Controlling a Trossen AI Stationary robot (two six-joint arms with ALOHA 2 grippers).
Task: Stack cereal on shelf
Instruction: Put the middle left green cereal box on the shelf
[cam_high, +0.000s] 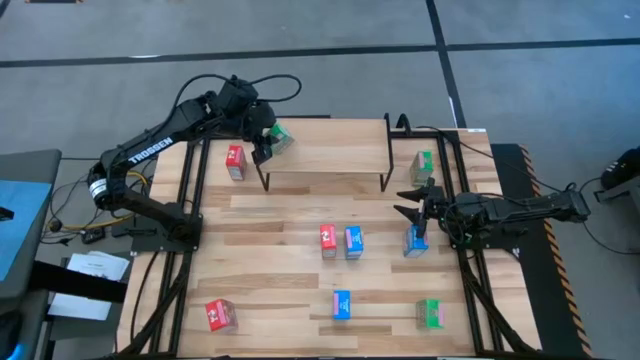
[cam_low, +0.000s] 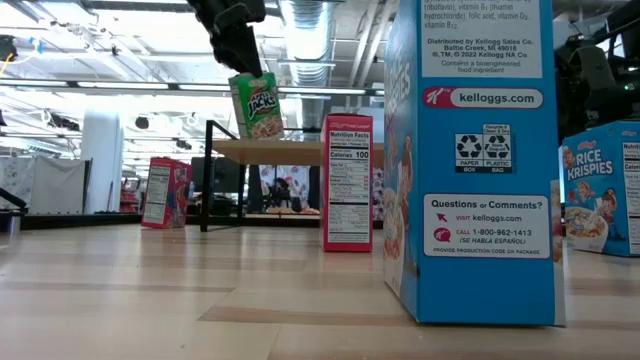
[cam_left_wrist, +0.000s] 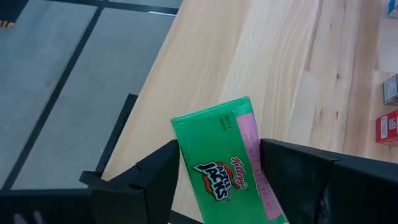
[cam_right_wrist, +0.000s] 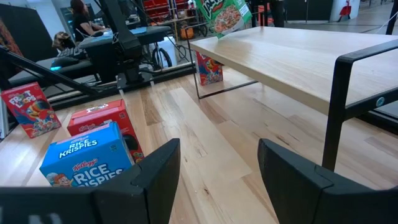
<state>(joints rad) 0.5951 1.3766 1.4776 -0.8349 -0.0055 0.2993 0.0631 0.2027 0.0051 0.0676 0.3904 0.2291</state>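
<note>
A green cereal box (cam_high: 280, 137) hangs tilted over the far left corner of the shelf (cam_high: 330, 150), with my left gripper (cam_high: 270, 143) opening around it from above. In the low view the box (cam_low: 255, 105) reaches down to the shelf top (cam_low: 300, 150). My right gripper (cam_high: 410, 200) waits open at the table's right side, beside a blue box (cam_high: 416, 240), and holds nothing. Other cereal boxes stand on the table: a red one (cam_high: 235, 160) left of the shelf and a green one (cam_high: 423, 163) right of it. My left gripper has the green box between its two fingers (cam_left_wrist: 158, 177), one on each side of the box's upper end (cam_left_wrist: 249, 180). The fingers slant down from the table's far left. The box hangs tilted below them, its lower corner (cam_right_wrist: 217, 35) at the shelf top's edge.
A red box (cam_high: 328, 240) and a blue box (cam_high: 353, 241) stand side by side mid-table. Near the front edge stand a red (cam_high: 219, 315), a blue (cam_high: 342, 305) and a green box (cam_high: 432, 314). The shelf's black legs (cam_high: 388, 160) rise behind them.
</note>
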